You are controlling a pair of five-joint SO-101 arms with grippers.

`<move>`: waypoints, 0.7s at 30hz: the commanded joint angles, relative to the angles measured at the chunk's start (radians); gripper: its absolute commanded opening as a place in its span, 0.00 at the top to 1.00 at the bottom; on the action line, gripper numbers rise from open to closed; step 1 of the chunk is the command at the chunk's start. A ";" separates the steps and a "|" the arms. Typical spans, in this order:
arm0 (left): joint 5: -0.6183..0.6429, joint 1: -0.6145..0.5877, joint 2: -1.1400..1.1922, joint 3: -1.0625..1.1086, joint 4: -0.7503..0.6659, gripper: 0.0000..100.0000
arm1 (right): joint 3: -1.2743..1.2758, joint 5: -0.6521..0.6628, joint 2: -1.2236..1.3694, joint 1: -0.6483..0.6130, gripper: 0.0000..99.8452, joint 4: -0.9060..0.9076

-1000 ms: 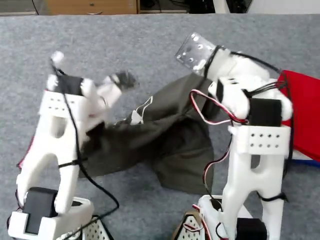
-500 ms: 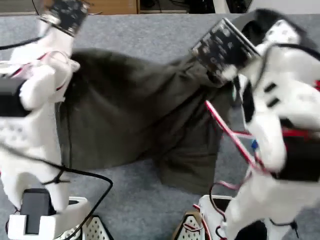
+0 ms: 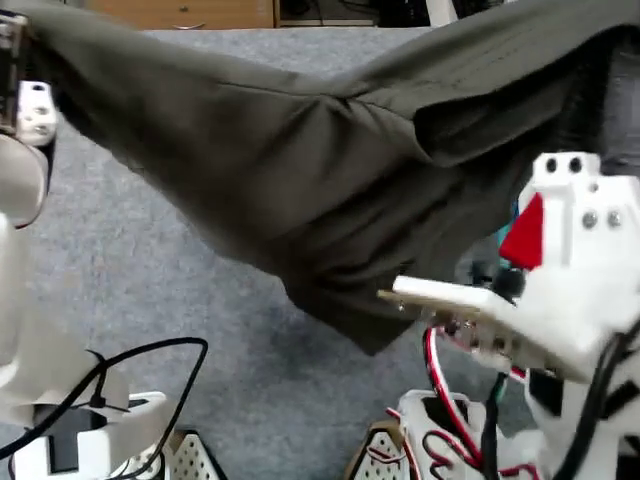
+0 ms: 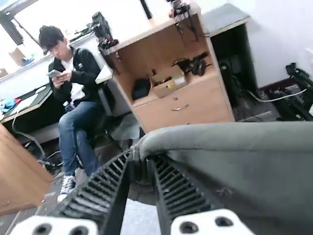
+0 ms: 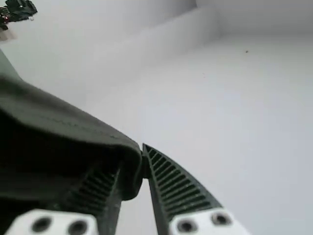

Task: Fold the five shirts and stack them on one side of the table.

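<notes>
Over table (image 3: 150, 290), shirt (image 3: 300, 170) spans left tool (image 4: 140, 161), right tool (image 5: 134, 166).

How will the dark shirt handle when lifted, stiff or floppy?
Likely floppy: the dark shirt sags in folds between its held ends. Probably light: the left gripper and right gripper each carry it by a small pinch of cloth.

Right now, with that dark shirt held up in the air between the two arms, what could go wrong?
Slipping: the left gripper and right gripper each pinch just a thin edge of the dark shirt, so a tug might pull it free.
Snagging: its lowest corner hangs close to the red wires by an arm's base and could catch there.
Creasing: the cloth sags in bunched folds, so it may land rumpled.
</notes>
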 commanded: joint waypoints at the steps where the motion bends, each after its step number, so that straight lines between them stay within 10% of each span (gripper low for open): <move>1: -0.002 -0.032 -0.005 -0.028 0.037 0.98 | -0.004 0.017 0.031 0.067 1.00 -0.028; 12: -0.334 -0.101 -0.015 0.025 0.121 0.98 | -0.001 0.026 0.061 0.108 1.00 -0.034; 21: -0.345 -0.117 -0.090 0.005 0.120 0.98 | -0.033 0.048 0.042 0.170 1.00 -0.129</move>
